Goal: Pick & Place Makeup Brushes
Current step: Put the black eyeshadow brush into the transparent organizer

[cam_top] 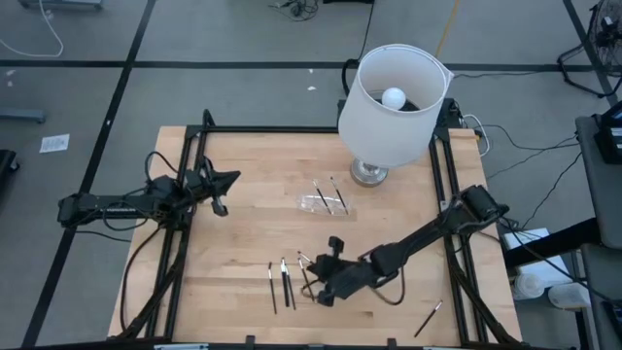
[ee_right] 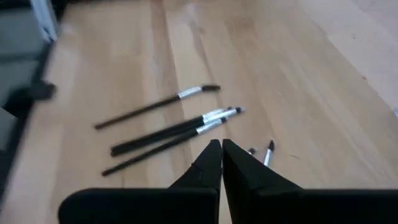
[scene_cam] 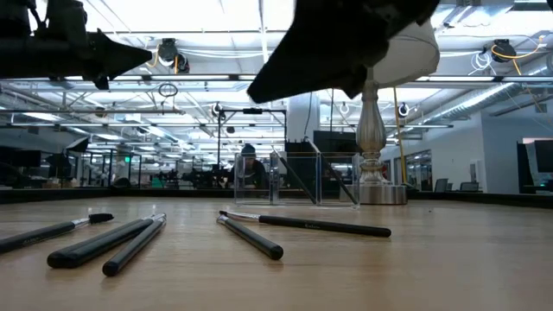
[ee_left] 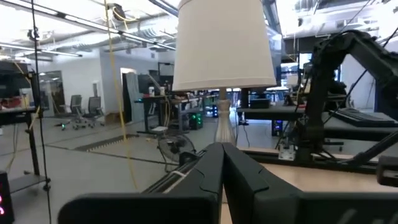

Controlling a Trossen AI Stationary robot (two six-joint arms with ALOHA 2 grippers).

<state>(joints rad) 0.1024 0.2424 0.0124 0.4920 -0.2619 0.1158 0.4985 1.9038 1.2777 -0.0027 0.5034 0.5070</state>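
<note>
Two hands — right hand (ee_right: 221,149) closed, empty, over makeup brushes (ee_right: 168,127), left hand (ee_left: 222,152) closed.

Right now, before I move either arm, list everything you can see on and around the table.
Makeup brushes: three black, lying together near the table's front edge; at least two more under the right gripper; one apart at the front right; two in the clear tray.
Clear tray: one, transparent, mid-table before the lamp.
Lamp: one, white shade, silver base, back right.
Table: one, light wood.
Left gripper: black, shut, raised at left.
Right gripper: black, shut, above the front brushes.
</note>
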